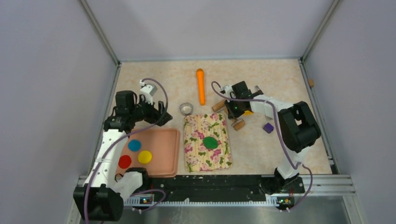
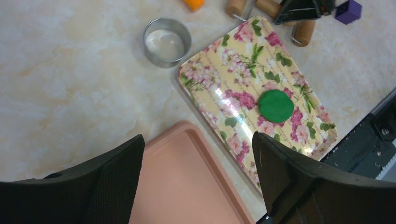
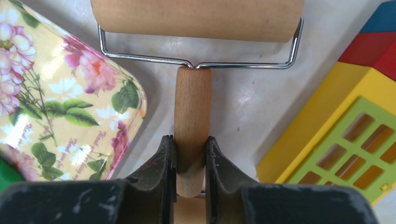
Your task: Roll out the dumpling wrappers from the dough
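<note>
Wooden roller point(image 3: 196, 18) is gripped by the right end effector point(image 3: 190, 151), with both pads clenched on the lower end of its short handle. Its barrel is left lying on the counter point(image 1: 261, 74), just off the far corner of the floral mat point(image 1: 194, 154). The left end effector point(image 2: 196, 140) is held wide open with nothing in it, above the far corner of the pink tray point(image 2: 187, 186)

The dough point(image 1: 210, 142) is found near the middle of the mat, a flattened dark green oval touched by nothing else. Three wrappers, blue point(image 1: 134, 145), yellow point(image 1: 144, 157) and red point(image 1: 124, 162), are laid on the tray, each apart from the others. A metal ring cutter point(image 2: 167, 65) is parked just beyond the mat's far corner

Handling-wise, the dough is reckoned soft, light and a bit tacky, so it would probably be dented by any pinch. It's better not grabbed at all, just pressed flat from above with the barrel. The roller itself looks stiff and light, but it's held right at the handle's end, so some wobble should be expected under pressure. The mat looks glossy and could be shoved along, so its edge might need to be pinned by the free end effector
</note>
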Robot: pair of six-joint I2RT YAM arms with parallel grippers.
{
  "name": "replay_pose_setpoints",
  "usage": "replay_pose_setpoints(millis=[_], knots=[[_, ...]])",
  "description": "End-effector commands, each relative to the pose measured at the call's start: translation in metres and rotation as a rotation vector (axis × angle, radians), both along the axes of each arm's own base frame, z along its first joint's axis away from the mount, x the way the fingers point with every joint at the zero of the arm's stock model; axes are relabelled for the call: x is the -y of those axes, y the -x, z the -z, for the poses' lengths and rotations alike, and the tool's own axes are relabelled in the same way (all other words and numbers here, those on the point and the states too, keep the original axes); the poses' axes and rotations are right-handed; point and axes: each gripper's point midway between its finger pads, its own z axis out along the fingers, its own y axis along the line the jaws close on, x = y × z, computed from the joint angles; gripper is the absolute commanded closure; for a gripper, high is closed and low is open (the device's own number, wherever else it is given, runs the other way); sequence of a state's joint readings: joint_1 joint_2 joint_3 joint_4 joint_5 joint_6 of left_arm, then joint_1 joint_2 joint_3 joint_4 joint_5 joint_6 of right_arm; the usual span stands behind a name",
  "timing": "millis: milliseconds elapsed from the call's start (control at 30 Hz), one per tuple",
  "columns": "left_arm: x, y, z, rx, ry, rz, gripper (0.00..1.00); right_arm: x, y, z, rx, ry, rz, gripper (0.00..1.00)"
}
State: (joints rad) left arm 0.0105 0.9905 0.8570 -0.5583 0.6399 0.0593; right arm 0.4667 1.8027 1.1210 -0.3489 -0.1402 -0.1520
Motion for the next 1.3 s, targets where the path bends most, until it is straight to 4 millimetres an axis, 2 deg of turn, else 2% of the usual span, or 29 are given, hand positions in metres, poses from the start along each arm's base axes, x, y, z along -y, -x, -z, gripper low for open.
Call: replay_pose_setpoints(millis=[0,133,233,333,400,500,600,733,900,1033,1100,1267], knots=[[0.034,0.002,-0.053,0.249,-0.083,0.215,0.11,-0.013,0.003,-0.071,0.078,-0.09,-0.095,1.0],[0.066,0.003,-0.091,0.605,-0.24,0.418,0.09,-0.025,0.04,-0.137,0.059,-0.225,-0.196,1.0],[0.1,0.011,-0.118,0.895,-0.343,0.578,0.06,-0.027,0.069,-0.171,0.03,-0.298,-0.239,1.0],[0.137,0.019,-0.131,1.094,-0.399,0.707,0.06,-0.028,0.088,-0.19,0.004,-0.347,-0.253,1.0],[0.162,0.024,-0.133,1.181,-0.434,0.782,0.06,-0.032,0.101,-0.197,-0.037,-0.392,-0.274,1.0],[0.197,0.033,-0.128,1.333,-0.494,0.867,0.07,-0.042,0.119,-0.206,-0.122,-0.481,-0.295,1.0],[0.218,0.037,-0.124,1.469,-0.526,0.914,0.11,-0.045,0.127,-0.213,-0.143,-0.523,-0.294,1.0],[0.228,0.031,-0.116,1.521,-0.595,0.975,0.25,-0.046,0.134,-0.219,-0.16,-0.539,-0.305,1.0],[0.232,0.015,-0.087,1.481,-0.732,1.038,0.39,-0.05,0.141,-0.222,-0.213,-0.584,-0.301,1.0],[0.24,0.008,-0.077,1.476,-0.766,1.046,0.4,-0.055,0.142,-0.222,-0.246,-0.619,-0.301,1.0],[0.244,0.005,-0.07,1.478,-0.786,1.062,0.45,-0.057,0.142,-0.222,-0.258,-0.627,-0.306,1.0],[0.252,-0.011,-0.064,1.495,-0.859,1.021,0.69,-0.057,0.142,-0.22,-0.275,-0.626,-0.312,1.0]])
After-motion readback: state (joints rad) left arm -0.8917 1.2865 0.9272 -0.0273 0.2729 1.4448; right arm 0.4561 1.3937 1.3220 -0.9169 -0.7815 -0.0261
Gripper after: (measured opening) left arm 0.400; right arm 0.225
